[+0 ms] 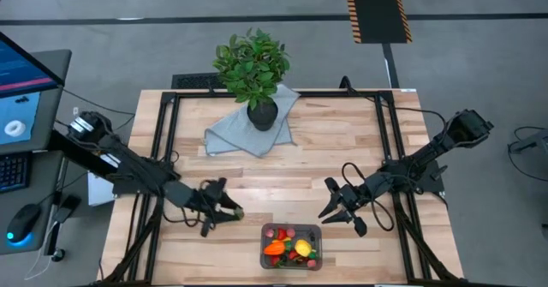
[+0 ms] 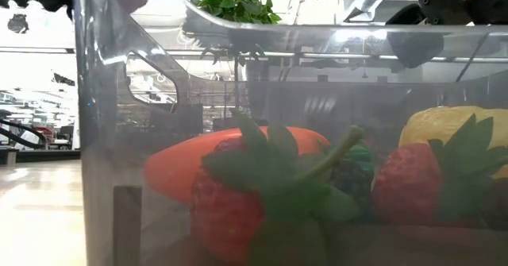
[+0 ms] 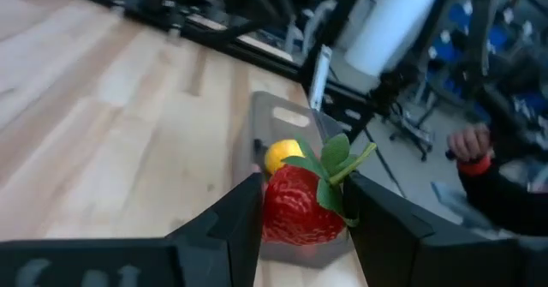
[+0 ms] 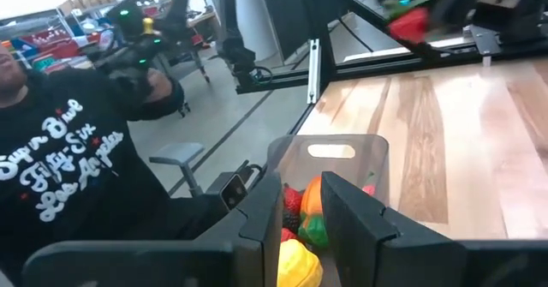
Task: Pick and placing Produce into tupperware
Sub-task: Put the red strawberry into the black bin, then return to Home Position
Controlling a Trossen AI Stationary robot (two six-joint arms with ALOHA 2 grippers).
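The tupperware, a clear tub, stands at the table's near edge in the middle. It holds an orange pepper, a yellow pepper and red strawberries. My left gripper is just left of the tub and above the table, shut on a red strawberry with green leaves. My right gripper waits to the right of the tub. Its fingers stand a little apart with nothing between them. My left gripper pinches the strawberry's red body between its two fingers. The fingers lie nearly level and point from the table's left toward the tub. The strawberry is lifted clear of the table, and its leaf cap and stem stick out above the fingers.
A potted green plant stands on a blue-grey cloth at the far middle. A black frame runs along the table's sides. A person stands beyond the near edge. Bare wood lies between the arms.
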